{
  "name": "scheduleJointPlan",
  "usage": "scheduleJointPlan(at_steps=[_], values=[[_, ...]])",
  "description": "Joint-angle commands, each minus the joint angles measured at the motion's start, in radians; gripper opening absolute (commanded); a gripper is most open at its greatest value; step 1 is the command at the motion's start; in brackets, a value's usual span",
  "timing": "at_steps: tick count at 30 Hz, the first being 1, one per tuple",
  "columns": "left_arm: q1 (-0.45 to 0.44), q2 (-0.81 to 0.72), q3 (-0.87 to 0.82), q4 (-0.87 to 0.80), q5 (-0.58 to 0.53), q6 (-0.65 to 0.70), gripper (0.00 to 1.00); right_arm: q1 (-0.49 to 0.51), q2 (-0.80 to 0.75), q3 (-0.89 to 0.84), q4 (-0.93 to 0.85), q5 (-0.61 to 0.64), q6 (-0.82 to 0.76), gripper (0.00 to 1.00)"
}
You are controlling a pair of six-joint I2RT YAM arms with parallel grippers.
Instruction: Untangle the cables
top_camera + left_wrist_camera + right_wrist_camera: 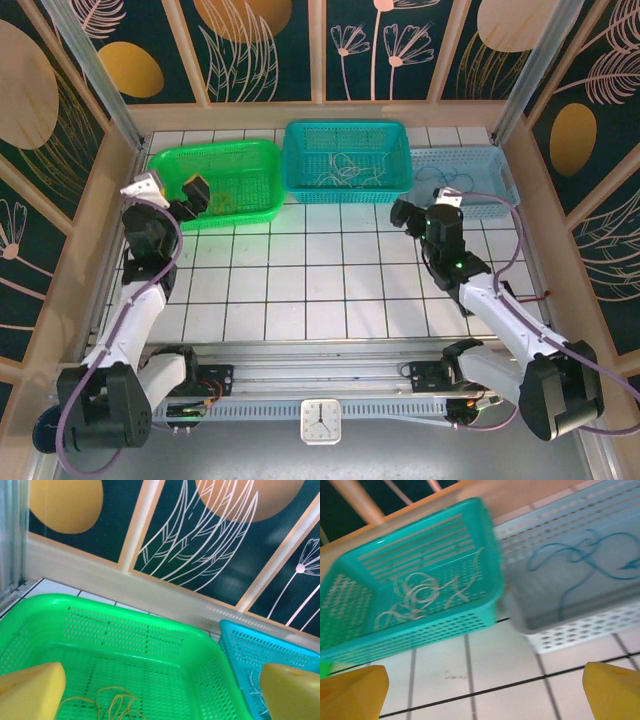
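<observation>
Left end effector [195, 192] spread, empty, above yellow cables [107, 702] in green basket [125, 630] | right end effector [480, 690] spread, empty, near blue cable [580, 560] in pale basket [580, 625] | white cables [420, 592] in teal basket [420, 630] | I'd lift both straight up, snagging nothing.

The left gripper [160, 695] hangs over the green basket [125, 614], its yellow fingers [30, 692] spread out to the two bottom corners with nothing between them; thin yellow-orange cables [114, 702] lie looped on the basket's floor, near the left finger; the blue basket [270, 647] sits just beside it on the right, a wisp of white cable [256, 696] inside; behind stands the leaf-patterned wall [210, 535].
</observation>
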Motion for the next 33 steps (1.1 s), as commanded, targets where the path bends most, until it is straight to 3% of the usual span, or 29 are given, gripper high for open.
scheduleJointPlan(at_steps=[1,5,10,16,20,26,31,33], values=[[0.006,-0.047,-0.087,0.087,-0.046,0.053,0.99,-0.023,-0.058,-0.088,0.179,0.181,-0.047,0.99],[0.006,-0.085,-0.213,0.242,-0.075,0.071,0.99,-0.067,-0.093,-0.214,0.380,0.187,-0.094,0.99],[0.006,-0.052,-0.291,0.378,-0.105,0.147,0.99,-0.101,-0.075,-0.248,0.456,0.227,-0.207,0.99],[0.004,0.109,-0.366,0.570,-0.220,0.192,0.99,-0.164,0.047,-0.281,0.620,0.281,-0.336,0.99],[0.005,0.235,-0.406,0.717,-0.228,0.213,0.99,-0.187,0.186,-0.304,0.779,0.293,-0.380,0.99],[0.004,0.357,-0.431,0.885,-0.231,0.244,0.99,-0.239,0.374,-0.402,1.154,0.157,-0.426,0.99],[0.004,0.485,-0.417,0.984,-0.185,0.253,0.99,-0.311,0.496,-0.431,1.330,-0.040,-0.407,0.99],[0.004,0.531,-0.417,1.041,-0.162,0.258,0.99,-0.335,0.488,-0.422,1.276,-0.132,-0.397,0.99]])
